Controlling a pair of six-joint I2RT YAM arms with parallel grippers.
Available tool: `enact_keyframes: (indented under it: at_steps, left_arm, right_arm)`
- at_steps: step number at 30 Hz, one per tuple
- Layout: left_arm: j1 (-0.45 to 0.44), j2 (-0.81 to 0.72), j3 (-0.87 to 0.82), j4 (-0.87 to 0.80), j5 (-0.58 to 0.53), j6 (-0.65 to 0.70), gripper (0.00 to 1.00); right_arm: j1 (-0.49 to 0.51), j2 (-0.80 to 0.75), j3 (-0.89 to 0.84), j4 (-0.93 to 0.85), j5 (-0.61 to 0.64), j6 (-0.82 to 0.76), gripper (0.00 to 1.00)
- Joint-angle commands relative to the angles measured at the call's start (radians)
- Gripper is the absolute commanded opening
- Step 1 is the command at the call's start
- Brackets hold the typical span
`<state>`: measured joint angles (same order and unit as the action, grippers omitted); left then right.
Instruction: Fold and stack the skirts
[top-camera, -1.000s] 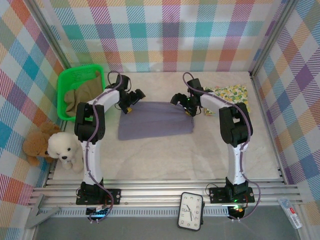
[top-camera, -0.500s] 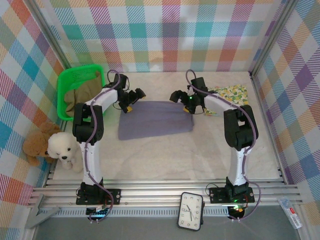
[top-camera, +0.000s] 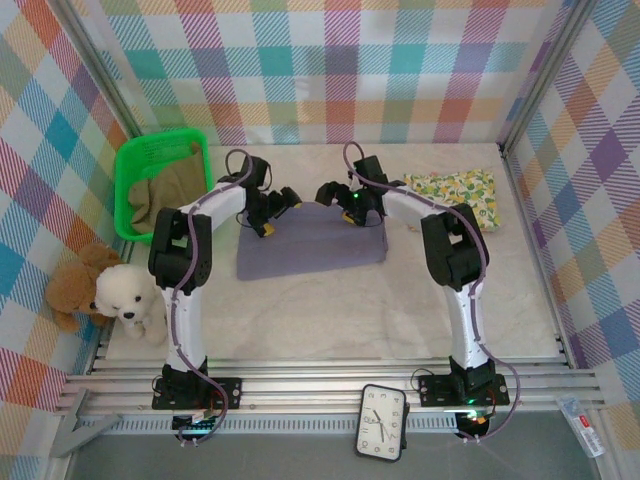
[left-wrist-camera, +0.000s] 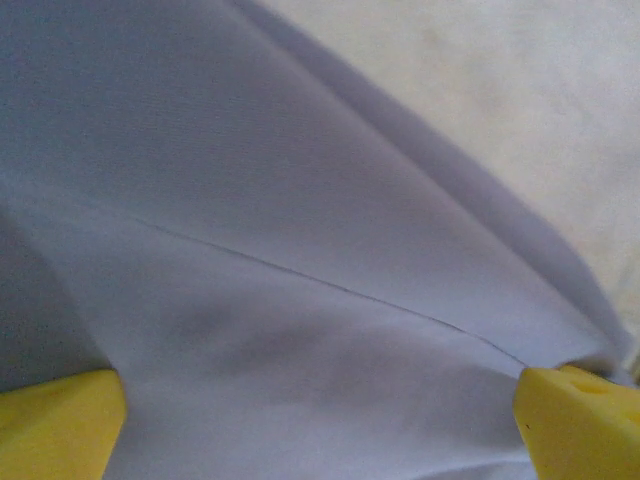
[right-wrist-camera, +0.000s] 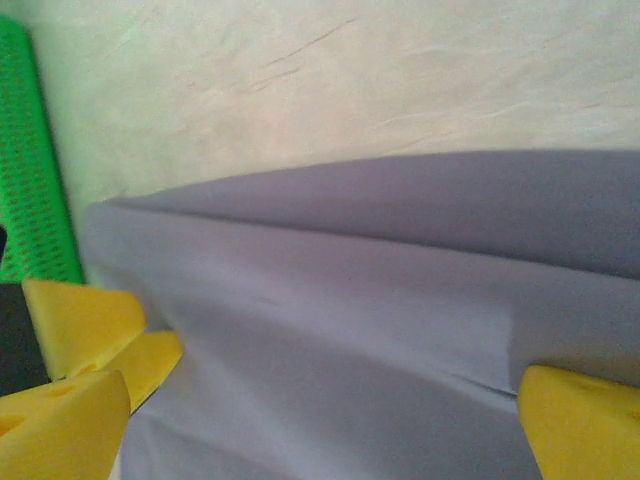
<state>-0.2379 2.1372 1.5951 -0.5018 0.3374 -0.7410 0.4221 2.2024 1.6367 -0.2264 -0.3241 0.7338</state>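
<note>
The grey-lavender skirt (top-camera: 312, 245) lies flat mid-table. My left gripper (top-camera: 279, 209) hovers over its far left edge, open, and the yellow fingertips (left-wrist-camera: 585, 425) straddle the lavender cloth (left-wrist-camera: 300, 300). My right gripper (top-camera: 334, 197) stands open over the far edge just right of it, pads (right-wrist-camera: 585, 430) either side of the cloth (right-wrist-camera: 380, 330); nothing is pinched. The left gripper's yellow fingers (right-wrist-camera: 85, 320) show close by in the right wrist view. A floral skirt (top-camera: 455, 187) lies at the back right. An olive-khaki skirt (top-camera: 175, 185) sits in the green basket (top-camera: 135, 160).
Two plush toys (top-camera: 105, 292) sit at the left table edge. A clock (top-camera: 383, 421) lies by the arm bases at the near rail. Plaid walls close in the back and sides. The green basket (right-wrist-camera: 30, 170) stands close to the skirt's left corner.
The right gripper has slid left along the skirt's far edge, toward the left gripper. The left gripper has shifted slightly right. Both stay open.
</note>
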Motion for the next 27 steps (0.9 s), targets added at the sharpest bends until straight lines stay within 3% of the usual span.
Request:
enact_keyframes:
  at_steps: [1, 7, 13, 14, 15, 17, 18, 23, 27]
  left_arm:
    - [0.005, 0.015, -0.017, -0.034, -0.022, 0.012, 1.00]
    - [-0.003, -0.048, 0.011, -0.048, 0.025, 0.060, 1.00]
    - [-0.028, -0.177, 0.014, -0.118, -0.059, 0.139, 0.96]
    - [-0.038, -0.194, 0.014, -0.130, -0.064, 0.153, 0.92]
    - [-0.052, -0.206, 0.014, -0.146, -0.068, 0.164, 0.82]
    - [-0.082, -0.223, 0.010, -0.186, -0.083, 0.166, 0.50]
    - [-0.098, -0.229, 0.000, -0.199, -0.077, 0.161, 0.42]
    - [-0.164, -0.241, -0.081, -0.190, -0.012, 0.109, 0.35]
    - [-0.218, -0.208, -0.116, -0.169, 0.021, 0.084, 0.23]
  right_arm:
    - [-0.016, -0.025, 0.027, -0.058, 0.108, 0.013, 0.99]
    - [-0.017, -0.217, -0.166, -0.006, 0.127, -0.020, 0.99]
    - [-0.018, -0.440, -0.443, -0.008, 0.213, 0.026, 0.99]
    - [-0.017, -0.466, -0.474, -0.042, 0.245, 0.050, 0.99]
    - [-0.017, -0.494, -0.509, -0.081, 0.295, 0.102, 0.99]
    - [-0.017, -0.550, -0.612, -0.048, 0.334, 0.172, 0.99]
    - [-0.019, -0.578, -0.668, -0.009, 0.334, 0.198, 0.99]
    - [-0.017, -0.603, -0.745, 0.028, 0.243, 0.225, 0.99]
    - [-0.017, -0.609, -0.816, 0.144, 0.204, 0.295, 0.95]
